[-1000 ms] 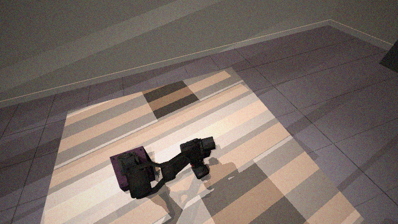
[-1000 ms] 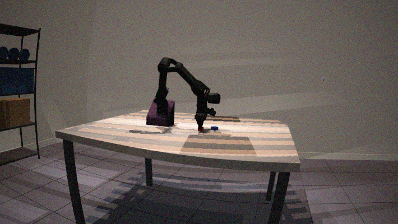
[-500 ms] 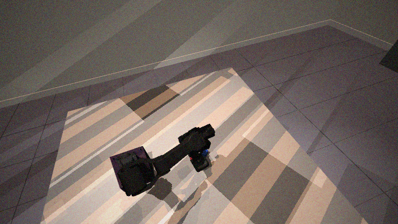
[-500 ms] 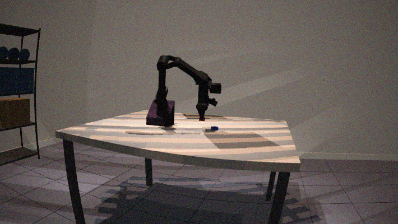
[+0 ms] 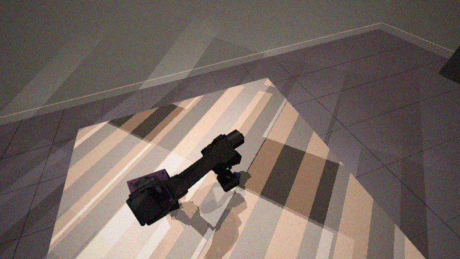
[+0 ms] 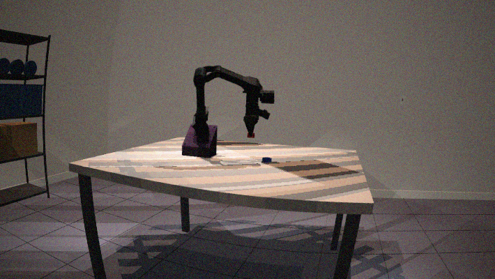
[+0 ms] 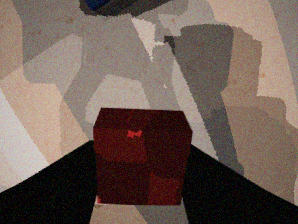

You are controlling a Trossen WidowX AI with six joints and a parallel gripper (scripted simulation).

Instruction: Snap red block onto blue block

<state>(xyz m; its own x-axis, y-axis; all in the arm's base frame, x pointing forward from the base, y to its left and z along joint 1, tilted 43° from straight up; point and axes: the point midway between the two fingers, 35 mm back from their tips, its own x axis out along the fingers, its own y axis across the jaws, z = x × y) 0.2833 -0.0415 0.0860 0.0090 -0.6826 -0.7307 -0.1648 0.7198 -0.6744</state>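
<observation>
Blue block (image 5: 237,175) (image 6: 266,160) (image 7: 97,4) — mostly hidden from above, cropped at wrist.
</observation>
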